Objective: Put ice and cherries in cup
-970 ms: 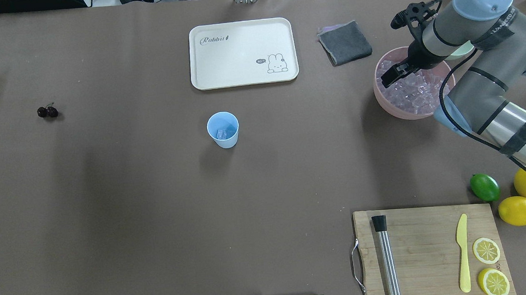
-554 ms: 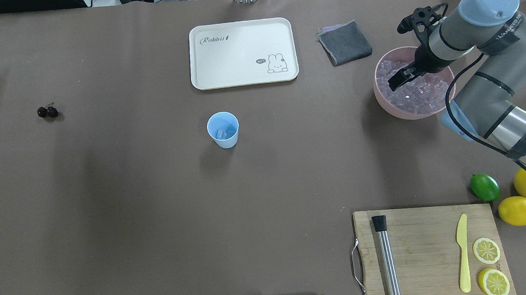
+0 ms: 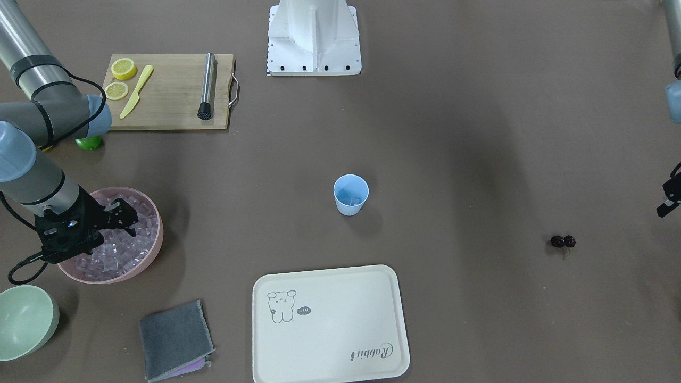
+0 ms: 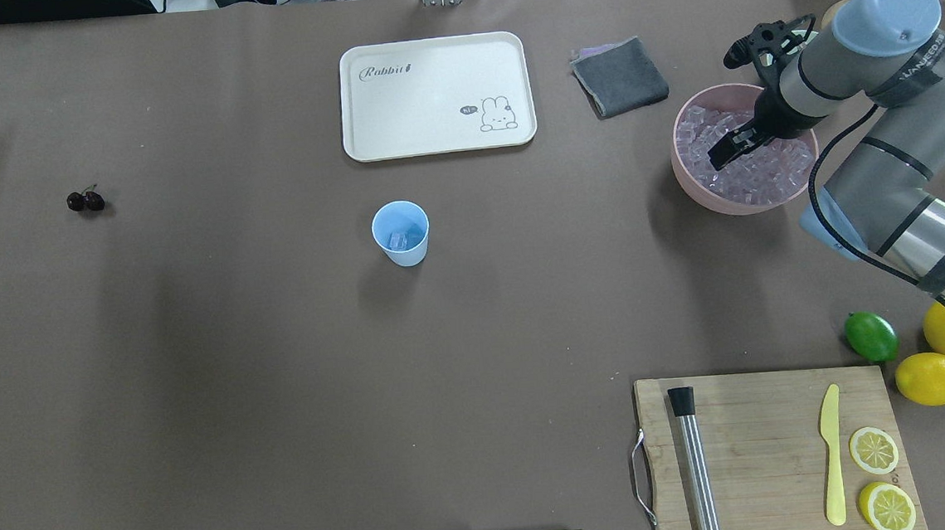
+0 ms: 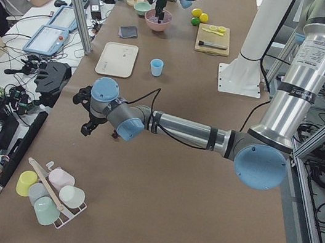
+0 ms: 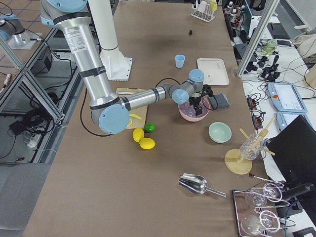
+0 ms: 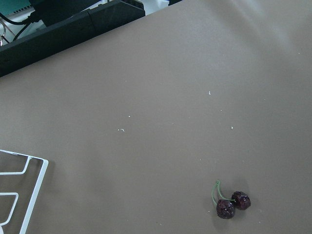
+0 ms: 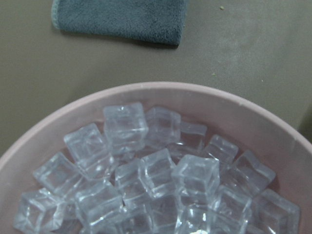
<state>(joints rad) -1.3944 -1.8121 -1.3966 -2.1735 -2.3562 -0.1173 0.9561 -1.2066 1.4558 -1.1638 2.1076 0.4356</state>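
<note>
The light-blue cup [image 4: 400, 233] stands upright mid-table with one clear ice cube [image 4: 397, 239] in it; it also shows in the front view [image 3: 350, 194]. Many ice cubes [image 4: 757, 170] fill the pink bowl [image 4: 687, 179] at the right. My right gripper [image 4: 726, 152] hangs over the ice in that bowl, its jaws apart and empty. The right wrist view looks straight down on the ice [image 8: 156, 175] and the bowl's rim [image 8: 195, 92]. The cherries [image 4: 85, 200] lie at the far left, also in the left wrist view [image 7: 233, 204]. My left gripper [image 3: 667, 205] barely shows at the front view's edge near them; I cannot tell its state.
A cream tray [image 4: 435, 93] and a grey cloth [image 4: 619, 76] lie at the back. A cutting board [image 4: 759, 444] with a muddler, knife and lemon slices is at the front right, beside a lime [image 4: 871, 336] and lemons [image 4: 932, 378]. A pale green bowl [image 3: 24, 319] stands beyond the pink bowl.
My right gripper has moved right, from the pink bowl's left rim to over the middle of the ice. Cup and cherries have not moved.
</note>
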